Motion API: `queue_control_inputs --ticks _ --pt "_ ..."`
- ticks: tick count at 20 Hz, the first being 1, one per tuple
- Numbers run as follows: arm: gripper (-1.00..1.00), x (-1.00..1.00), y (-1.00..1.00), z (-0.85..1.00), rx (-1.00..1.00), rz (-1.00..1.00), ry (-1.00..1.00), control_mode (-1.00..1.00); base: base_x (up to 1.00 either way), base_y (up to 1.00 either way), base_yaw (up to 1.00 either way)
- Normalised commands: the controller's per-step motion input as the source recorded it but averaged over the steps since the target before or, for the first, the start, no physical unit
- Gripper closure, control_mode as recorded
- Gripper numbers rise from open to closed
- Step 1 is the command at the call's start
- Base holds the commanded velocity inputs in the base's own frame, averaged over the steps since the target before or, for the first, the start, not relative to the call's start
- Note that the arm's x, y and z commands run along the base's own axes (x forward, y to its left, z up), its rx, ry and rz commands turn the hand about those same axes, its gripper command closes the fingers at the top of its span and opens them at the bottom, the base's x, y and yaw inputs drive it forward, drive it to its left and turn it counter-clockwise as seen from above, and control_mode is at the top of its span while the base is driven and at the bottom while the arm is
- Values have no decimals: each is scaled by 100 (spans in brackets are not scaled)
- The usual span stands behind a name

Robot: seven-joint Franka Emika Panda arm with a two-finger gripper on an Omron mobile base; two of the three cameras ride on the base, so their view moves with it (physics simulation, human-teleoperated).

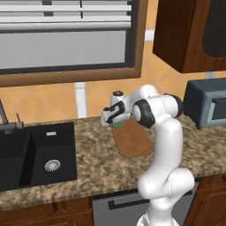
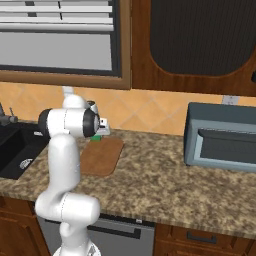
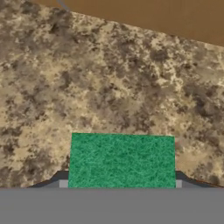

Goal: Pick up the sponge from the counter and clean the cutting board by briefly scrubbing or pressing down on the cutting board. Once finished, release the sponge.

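Note:
The green sponge (image 3: 121, 161) sits between my gripper's (image 3: 120, 183) two fingertips, which press against its left and right sides. From the left base view the gripper (image 1: 115, 122) points down at the far left corner of the cutting board (image 1: 134, 142), with the sponge (image 1: 117, 125) showing just under it. The right base view shows the sponge (image 2: 96, 137) at the board's (image 2: 102, 157) back edge, partly hidden by my arm. Speckled counter (image 3: 109, 78) lies beneath the sponge. Whether the sponge rests on the counter or hangs just above it is unclear.
A black sink (image 1: 35, 154) with a faucet (image 1: 6, 123) is set into the counter (image 1: 101, 170) to the left. A dark toaster oven (image 2: 222, 140) stands at the right. The tiled wall (image 3: 153, 15) is close behind the gripper. A cabinet hangs above.

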Motion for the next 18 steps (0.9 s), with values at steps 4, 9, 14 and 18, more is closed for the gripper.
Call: queue_control_inputs --ticks 4,9,14,18 --pt "100 -10 0 -27 0 0 0 -100 0 0 0" --pt "100 -44 -3 -39 1 -1 -9 -100 0 0 0" --pt "100 -55 -3 -30 6 -6 -16 -100 0 0 0" --pt "100 -63 0 -26 10 -8 -23 -100 0 0 0"
